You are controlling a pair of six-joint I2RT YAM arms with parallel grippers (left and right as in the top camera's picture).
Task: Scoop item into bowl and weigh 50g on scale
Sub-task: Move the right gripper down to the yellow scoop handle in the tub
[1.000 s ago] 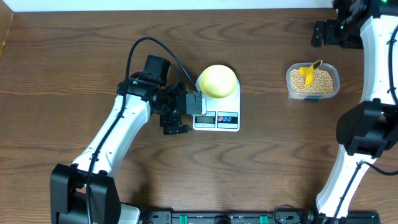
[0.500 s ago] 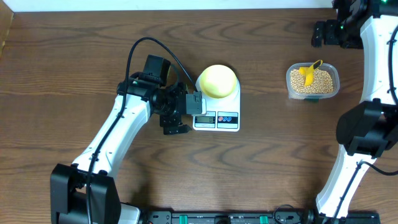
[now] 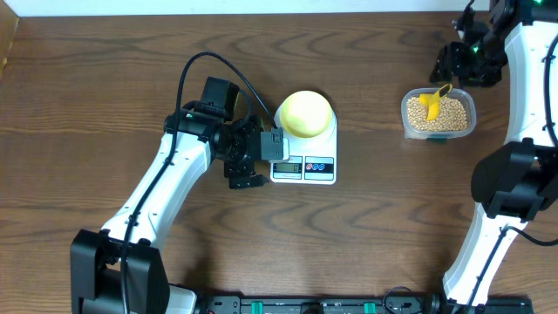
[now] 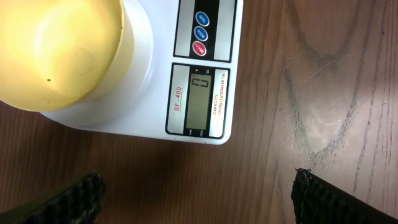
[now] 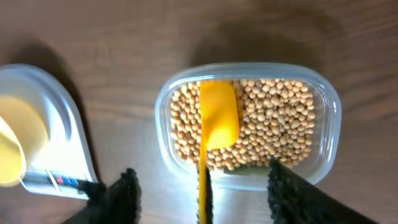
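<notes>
Table: brown wood, carries everything.
Scale: white, mid-table.
Left tool: spread wide, holding nothing, just beside the scale's display end.
Right tool: spread wide, gripping nothing, fingers either side of the scoop handle.
Tub: clear plastic, well right of the scale.
Bowl: pale yellow, on the scale.
Scoop: yellow, lying on the soybeans.
Soybeans: in the tub.

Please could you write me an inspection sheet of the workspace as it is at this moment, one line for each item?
Surface: brown wooden table, no loose beans seen on it.
Job's things: pale-yellow bowl stands on the white scale and holds no beans; the display looks like 0. Beans fill the clear tub, with the yellow scoop lying in them.
Clutter: nothing seen.
Grippers: left gripper open, beside the scale; right gripper open, fingers either side of the scoop handle.
Cables: black cable loops above the left arm.
Surroundings: black rail along the near edge.
</notes>
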